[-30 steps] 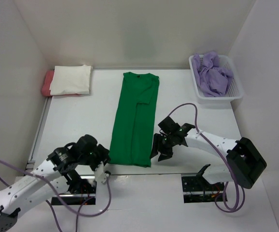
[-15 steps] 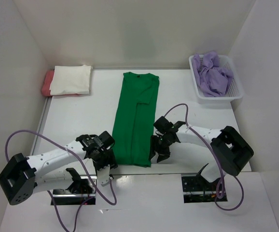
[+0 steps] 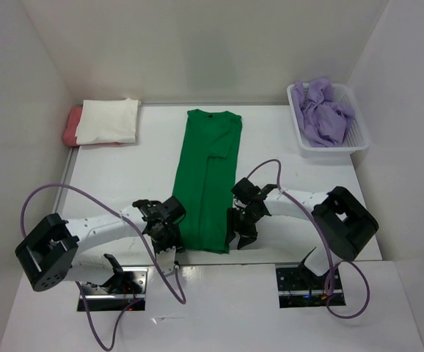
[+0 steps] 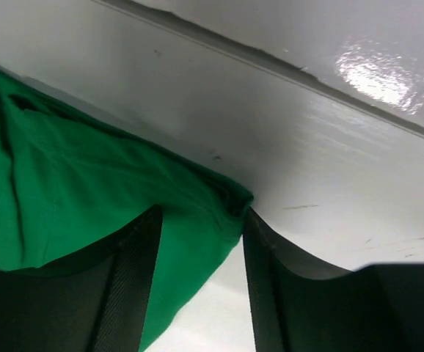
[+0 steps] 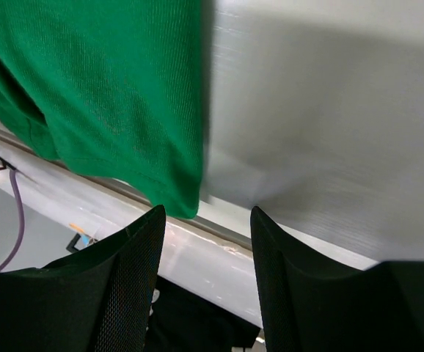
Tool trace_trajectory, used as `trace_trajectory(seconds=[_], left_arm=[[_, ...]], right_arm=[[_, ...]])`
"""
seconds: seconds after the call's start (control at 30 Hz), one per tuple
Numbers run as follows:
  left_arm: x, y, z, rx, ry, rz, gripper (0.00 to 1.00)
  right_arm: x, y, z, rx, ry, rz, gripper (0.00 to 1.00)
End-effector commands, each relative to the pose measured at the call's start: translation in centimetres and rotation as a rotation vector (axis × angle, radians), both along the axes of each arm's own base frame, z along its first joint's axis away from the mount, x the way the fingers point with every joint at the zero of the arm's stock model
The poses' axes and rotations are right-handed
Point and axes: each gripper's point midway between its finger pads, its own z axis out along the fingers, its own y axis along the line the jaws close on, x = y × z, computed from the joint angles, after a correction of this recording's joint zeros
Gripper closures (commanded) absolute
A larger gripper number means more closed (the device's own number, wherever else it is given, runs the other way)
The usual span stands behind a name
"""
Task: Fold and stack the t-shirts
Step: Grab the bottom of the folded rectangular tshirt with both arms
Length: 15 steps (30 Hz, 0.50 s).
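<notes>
Fingers point(image 4: 128, 293) of the left gripper point(image 4: 201, 214) and right gripper point(image 5: 206, 213), spread, straddle the near hem corners, partly hidden from above, of the bright green cloth t-shirt point(image 3: 206, 183) we see lying lengthwise, collar far, on the white table point(image 3: 117, 183).

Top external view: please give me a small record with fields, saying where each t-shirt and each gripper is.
green t-shirt: flat, folded into a long strip, table centre
left gripper: open, astride its near left corner
right gripper: open, at its near right corner
cream-white t-shirt: folded, on the salmon-red t-shirt, far left
lavender t-shirt: crumpled in the basket, far right
</notes>
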Motion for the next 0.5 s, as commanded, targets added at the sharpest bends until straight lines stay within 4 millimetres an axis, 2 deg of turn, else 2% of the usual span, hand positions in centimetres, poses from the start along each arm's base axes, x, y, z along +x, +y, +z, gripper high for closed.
trace_trajectory(seconds=[0.0, 0.13, 0.27, 0.3, 0.37, 0.43, 0.47], left_arm=[[-0.6, -0.6, -0.3, 0.002, 0.035, -0.046, 0.44], [-0.9, -0.7, -0.5, 0.007, 0.039, -0.064, 0.45], [-0.9, -0.7, -0.5, 0.007, 0.039, -0.064, 0.74], [-0.9, -0.7, -0.5, 0.007, 0.039, -0.064, 0.85], [-0.9, -0.7, -0.5, 0.009, 0.042, -0.054, 0.92], [-0.4, -1.1, -0.2, -0.014, 0.024, -0.032, 1.00], [-0.7, -0.8, -0.5, -0.005, 0.035, -0.015, 1.00]], right_arm=[[0.1, 0.6, 0.2, 0.033, -0.007, 0.028, 0.44], [-0.5, 1.3, -0.4, 0.040, 0.025, 0.031, 0.44], [-1.0, 2.5, -1.0, 0.004, 0.057, 0.052, 0.46], [-1.2, 2.6, -1.5, -0.009, 0.070, 0.061, 0.46], [-1.3, 3.1, -1.4, -0.013, 0.080, 0.049, 0.46], [-1.4, 3.0, -1.9, -0.033, 0.095, 0.018, 0.51], [-1.4, 3.0, -1.9, -0.034, 0.099, 0.010, 0.59]])
